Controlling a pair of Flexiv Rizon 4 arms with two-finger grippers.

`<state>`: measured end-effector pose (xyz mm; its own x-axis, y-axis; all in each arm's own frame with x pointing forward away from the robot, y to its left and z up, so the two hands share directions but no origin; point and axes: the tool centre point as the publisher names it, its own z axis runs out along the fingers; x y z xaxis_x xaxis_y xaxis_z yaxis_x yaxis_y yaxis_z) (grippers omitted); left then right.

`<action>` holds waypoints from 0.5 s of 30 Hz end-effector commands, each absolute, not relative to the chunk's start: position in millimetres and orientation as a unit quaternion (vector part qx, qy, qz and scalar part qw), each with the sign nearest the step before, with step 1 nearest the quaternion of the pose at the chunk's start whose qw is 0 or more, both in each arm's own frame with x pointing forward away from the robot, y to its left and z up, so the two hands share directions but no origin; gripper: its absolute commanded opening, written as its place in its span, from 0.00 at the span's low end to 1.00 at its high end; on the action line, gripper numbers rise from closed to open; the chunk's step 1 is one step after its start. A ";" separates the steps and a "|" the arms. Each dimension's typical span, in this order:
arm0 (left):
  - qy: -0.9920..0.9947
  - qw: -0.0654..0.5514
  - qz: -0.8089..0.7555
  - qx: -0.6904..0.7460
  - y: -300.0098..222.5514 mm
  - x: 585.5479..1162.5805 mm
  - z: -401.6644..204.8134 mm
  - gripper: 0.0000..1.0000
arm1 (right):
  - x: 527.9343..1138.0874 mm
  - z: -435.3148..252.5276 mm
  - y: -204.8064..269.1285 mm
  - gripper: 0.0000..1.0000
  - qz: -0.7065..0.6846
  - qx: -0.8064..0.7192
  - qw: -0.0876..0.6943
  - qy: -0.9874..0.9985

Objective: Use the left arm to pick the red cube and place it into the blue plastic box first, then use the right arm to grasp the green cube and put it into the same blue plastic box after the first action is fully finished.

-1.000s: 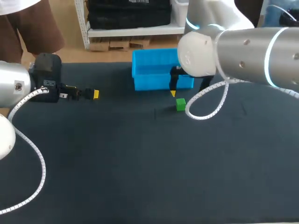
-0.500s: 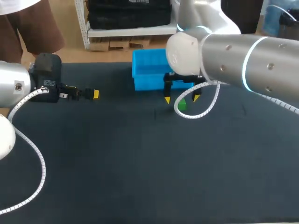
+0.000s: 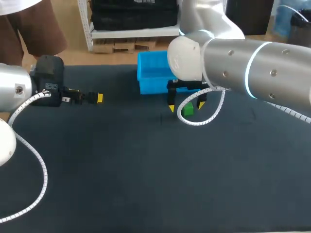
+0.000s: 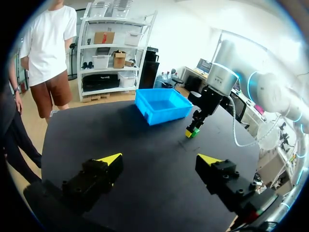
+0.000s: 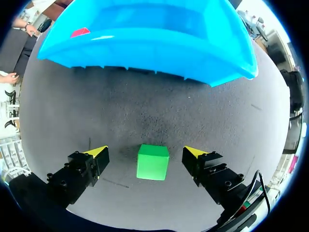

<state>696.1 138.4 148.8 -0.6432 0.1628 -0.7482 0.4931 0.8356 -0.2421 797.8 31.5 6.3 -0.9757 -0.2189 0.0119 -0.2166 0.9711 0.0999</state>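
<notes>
Right wrist view: right hand point(image 5: 146, 152) spread wide and empty, astride the green cube point(image 5: 152, 162) on the bench point(image 5: 217, 111), just beside the near wall of the blue plastic box point(image 5: 145, 53) holding the red cube point(image 5: 79, 32). Advisable next: sink lower, centre, close squarely on opposite faces.

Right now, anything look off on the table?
Nothing stands out. The green cube sits flat on the table between the right gripper's open fingers, untouched. The red cube lies inside the blue box, which stands upright. The left gripper is open, well clear of both.
</notes>
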 end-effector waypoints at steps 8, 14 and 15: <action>0.878 0.381 -0.221 0.188 139.7 697.2 147.0 1.00 | 782.1 8.8 22.3 1.00 -0.046 0.098 -0.005 -0.994; 0.878 0.381 -0.221 0.188 139.7 697.2 147.0 1.00 | 782.1 5.9 22.2 0.22 -0.043 0.097 -0.007 -0.994; 0.878 0.381 -0.221 0.188 139.7 697.2 147.0 1.00 | 782.1 5.0 22.3 0.04 -0.043 0.097 -0.008 -0.994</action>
